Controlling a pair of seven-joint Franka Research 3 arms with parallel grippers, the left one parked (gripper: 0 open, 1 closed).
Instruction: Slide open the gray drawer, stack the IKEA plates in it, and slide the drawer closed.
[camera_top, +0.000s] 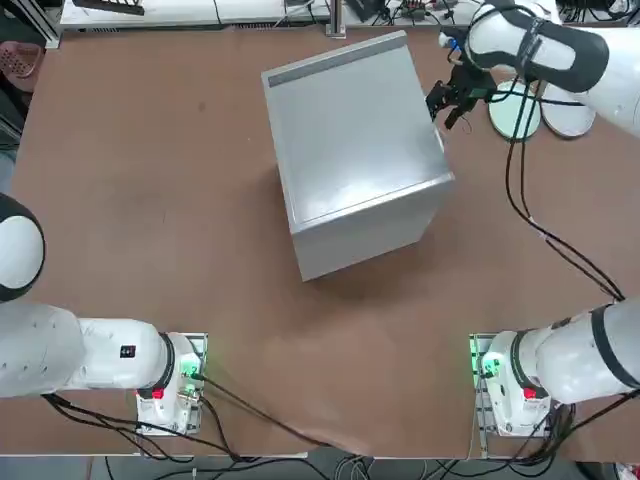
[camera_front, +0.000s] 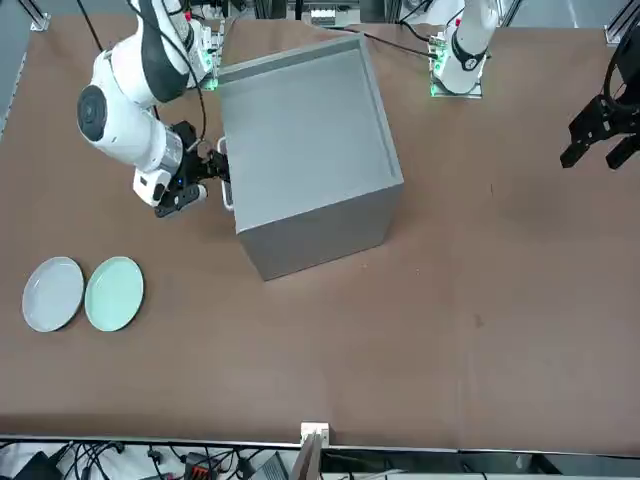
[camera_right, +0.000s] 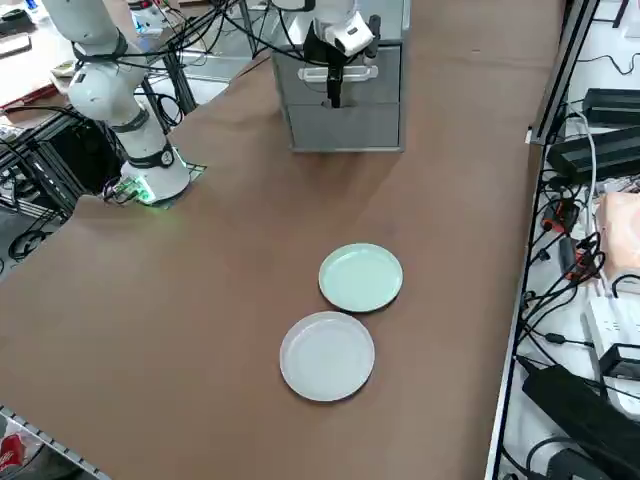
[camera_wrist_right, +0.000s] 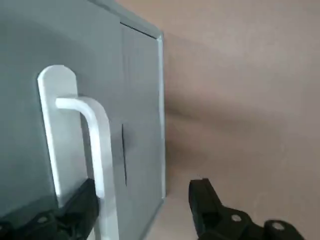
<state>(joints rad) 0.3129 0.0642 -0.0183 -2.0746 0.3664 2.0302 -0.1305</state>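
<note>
Two black fingers of the right gripper sit closest to the wrist camera. They are spread apart, with a wide gap between them. One finger is right by the white handle on the gray drawer. The other finger is out past the cabinet edge, over the brown table. The handle is between them, but they grip nothing.

From the right side, the right gripper hangs in front of the drawer front, right at the handle. The drawer looks pushed in, flat with the gray cabinet.

From above, the gray cabinet is a big box near the middle of the table, turned a bit. The right gripper is at its right side.

The IKEA plates are on the table, away from the cabinet. The mint green plate and the whitish gray plate lie flat, side by side, almost touching. From the front, the green plate is closer to the cabinet than the gray plate.

No words or labels can be read on the plates or the cabinet.
</note>
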